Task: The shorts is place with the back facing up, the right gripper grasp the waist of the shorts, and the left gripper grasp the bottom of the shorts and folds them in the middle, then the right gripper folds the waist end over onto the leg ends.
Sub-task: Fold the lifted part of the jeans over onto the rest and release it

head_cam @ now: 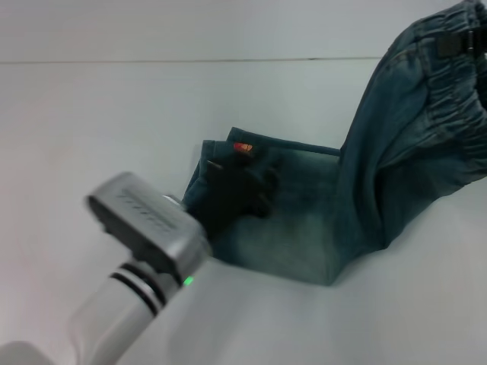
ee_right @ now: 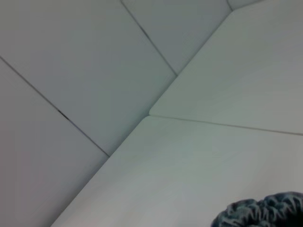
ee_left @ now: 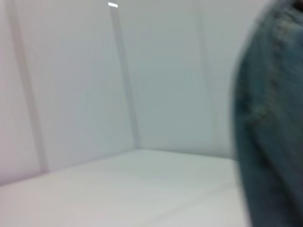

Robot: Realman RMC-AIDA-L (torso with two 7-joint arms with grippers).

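The shorts [head_cam: 304,228] lie on the white table [head_cam: 91,137], already doubled lengthwise into a narrow strip, so the first fold down the middle looks done; the leg ends [head_cam: 228,152] rest flat toward the robot's left, with a small orange patch [head_cam: 243,147] showing at their edge, while the waist end [head_cam: 437,99] is lifted high off the table on the right, the denim rising from the table in a steep arc. That puts the work, as I judge it, in the second fold — the waist is up and has yet to be carried across and laid on the hems.

The right gripper [head_cam: 464,42] shows only as a dark shape at the gathered waistband, at the top right corner of the head view; since the cloth hangs from there it appears to be clamped on the waist end. The left gripper [head_cam: 240,190] sits low over the leg ends, a black mass on the denim; whether its fingers are parted or pinching the hem I cannot tell.

The head view alone gives the whole layout; the left wrist view offers only a blurred curtain of denim [ee_left: 274,123] at one edge against bare walls; the right wrist view catches just a scrap of ruffled waistband [ee_right: 265,210] — neither shows any fingers.
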